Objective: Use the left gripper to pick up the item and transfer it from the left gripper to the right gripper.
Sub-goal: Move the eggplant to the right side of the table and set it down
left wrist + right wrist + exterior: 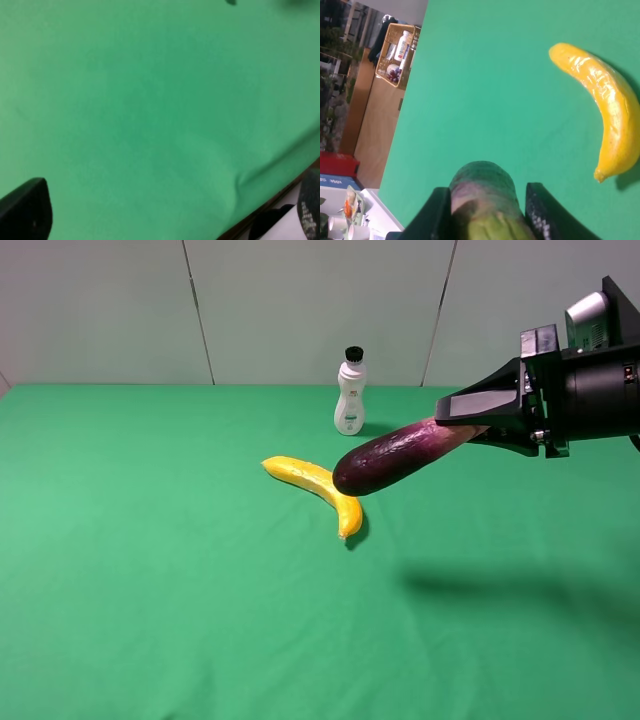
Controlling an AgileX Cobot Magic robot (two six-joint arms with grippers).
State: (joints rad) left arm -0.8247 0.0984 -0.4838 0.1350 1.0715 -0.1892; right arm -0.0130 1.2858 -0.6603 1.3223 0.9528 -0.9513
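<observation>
The item, a dark purple eggplant (390, 458), hangs in the air above the green table, slanting down to the left over one end of the banana. My right gripper (460, 422) reaches in from the right and is shut on the eggplant's paler stem end. In the right wrist view the eggplant (482, 195) sits squeezed between the two black fingers (542, 217) of the right gripper (490, 215). The exterior view does not include my left gripper. In the left wrist view the left gripper (168, 209) stands wide open over bare green cloth, with nothing between its fingertips (27, 210).
A yellow banana (315, 488) lies on the green table (150, 570) near the middle, under the eggplant's tip. A white bottle with a black cap (350, 392) stands upright behind it. The left wrist view catches the table's edge (280, 192).
</observation>
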